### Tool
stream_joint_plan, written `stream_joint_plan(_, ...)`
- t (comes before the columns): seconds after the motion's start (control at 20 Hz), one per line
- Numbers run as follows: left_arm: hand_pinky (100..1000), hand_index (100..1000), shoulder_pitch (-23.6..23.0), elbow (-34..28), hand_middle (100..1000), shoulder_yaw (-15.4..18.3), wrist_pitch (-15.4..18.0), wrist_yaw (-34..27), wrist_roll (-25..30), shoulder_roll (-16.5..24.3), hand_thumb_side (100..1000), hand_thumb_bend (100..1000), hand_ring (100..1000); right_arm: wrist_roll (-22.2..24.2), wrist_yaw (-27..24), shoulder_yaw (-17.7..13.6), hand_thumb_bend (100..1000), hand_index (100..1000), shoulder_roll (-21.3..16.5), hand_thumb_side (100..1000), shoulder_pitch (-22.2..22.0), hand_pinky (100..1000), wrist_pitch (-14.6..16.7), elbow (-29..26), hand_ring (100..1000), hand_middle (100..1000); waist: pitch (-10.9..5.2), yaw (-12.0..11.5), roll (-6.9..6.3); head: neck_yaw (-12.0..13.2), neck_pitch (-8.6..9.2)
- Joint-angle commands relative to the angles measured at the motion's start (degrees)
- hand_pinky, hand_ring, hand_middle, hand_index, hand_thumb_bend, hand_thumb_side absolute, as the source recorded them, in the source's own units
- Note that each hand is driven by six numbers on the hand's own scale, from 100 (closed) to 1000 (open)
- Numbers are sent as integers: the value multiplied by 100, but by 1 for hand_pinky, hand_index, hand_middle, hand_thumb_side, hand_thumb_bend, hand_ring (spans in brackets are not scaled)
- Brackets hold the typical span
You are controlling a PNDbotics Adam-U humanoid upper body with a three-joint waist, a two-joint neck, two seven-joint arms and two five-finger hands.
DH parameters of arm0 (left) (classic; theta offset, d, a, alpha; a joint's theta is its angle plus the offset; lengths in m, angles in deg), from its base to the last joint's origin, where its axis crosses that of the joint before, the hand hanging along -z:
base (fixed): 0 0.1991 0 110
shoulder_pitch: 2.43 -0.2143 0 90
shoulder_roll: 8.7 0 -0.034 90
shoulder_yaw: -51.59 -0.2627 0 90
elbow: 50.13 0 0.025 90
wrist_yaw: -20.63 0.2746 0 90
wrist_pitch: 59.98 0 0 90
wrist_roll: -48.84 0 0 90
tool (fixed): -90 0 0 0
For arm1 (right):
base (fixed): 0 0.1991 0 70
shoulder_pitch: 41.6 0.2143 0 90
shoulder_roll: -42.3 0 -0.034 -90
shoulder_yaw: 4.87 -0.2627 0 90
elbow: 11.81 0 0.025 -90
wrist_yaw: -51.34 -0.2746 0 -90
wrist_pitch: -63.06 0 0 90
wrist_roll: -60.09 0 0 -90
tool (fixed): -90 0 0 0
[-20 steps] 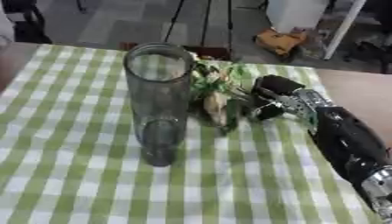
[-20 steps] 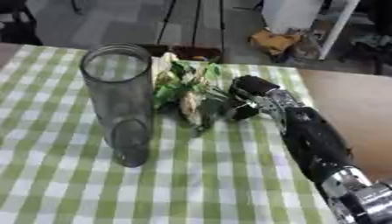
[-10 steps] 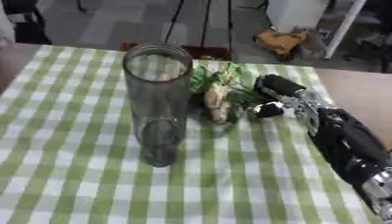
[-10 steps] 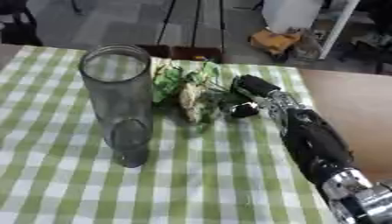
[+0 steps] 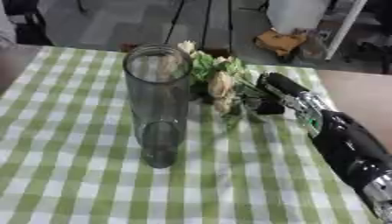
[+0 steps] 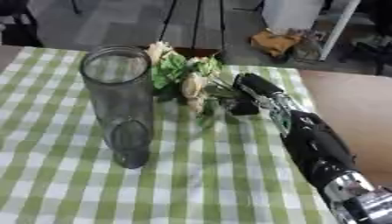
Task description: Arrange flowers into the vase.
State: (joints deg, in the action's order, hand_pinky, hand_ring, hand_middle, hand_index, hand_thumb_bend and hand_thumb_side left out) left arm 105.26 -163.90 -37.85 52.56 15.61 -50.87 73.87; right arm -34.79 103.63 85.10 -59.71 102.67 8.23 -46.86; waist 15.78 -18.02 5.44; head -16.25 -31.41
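Observation:
A tall clear glass vase (image 5: 158,105) stands upright and empty on the green-and-white checked cloth (image 5: 69,175). Just behind and to the right of its rim is a bunch of flowers (image 5: 217,82), cream blooms with green leaves, stems running down to the right. My right hand (image 5: 273,89), black, reaches in from the lower right and has its fingers curled round the stems (image 6: 222,94) beside the vase. The blooms are low over the cloth, well below the vase's mouth, apart from it. My left hand shows in neither view.
The cloth ends at the right, where bare brown tabletop (image 5: 360,96) shows. Beyond the far edge lies the floor with an orange thing (image 5: 279,41) and a white box (image 5: 302,13). Open cloth lies left of and in front of the vase.
The blooms have shifted a little but are still low over the cloth, held by my right hand. The vase has not moved.

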Motion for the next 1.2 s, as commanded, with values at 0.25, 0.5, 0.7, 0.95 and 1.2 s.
stream_joint_plan(0.25, 531, 955, 30, -82, 931, -9, -16, 14, 13, 50, 862, 100, 828, 368, -1194, -254, 191, 100, -264, 608, 78, 100, -474, -722, 100, 100, -176, 25, -49, 14, 59)
stream_joint_plan(0.5, 531, 955, 17, -82, 931, -9, -22, 15, 13, 53, 861, 100, 827, 749, -2019, -389, 212, 100, -321, 576, 111, 100, -898, -1170, 100, 100, -194, 37, -71, 26, 44)
stream_joint_plan(0.7, 531, 956, 5, -82, 931, -8, -24, 14, 15, 58, 859, 100, 827, 1045, -2747, -477, 224, 100, -346, 550, 157, 100, -1311, -1590, 100, 100, -210, 42, -91, 29, 40)
stream_joint_plan(0.95, 531, 956, -16, -82, 931, -11, -30, 11, 17, 64, 858, 100, 827, 1348, -3827, -540, 234, 100, -316, 506, 298, 100, -1993, -2119, 100, 100, -242, 56, -103, 38, 17)
stream_joint_plan(1.2, 532, 956, -35, -82, 930, -21, -40, 2, 31, 67, 857, 100, 827, 1380, -4916, -514, 219, 100, -110, 478, 579, 100, -2760, -2635, 100, 100, -293, 58, -105, 25, -9)
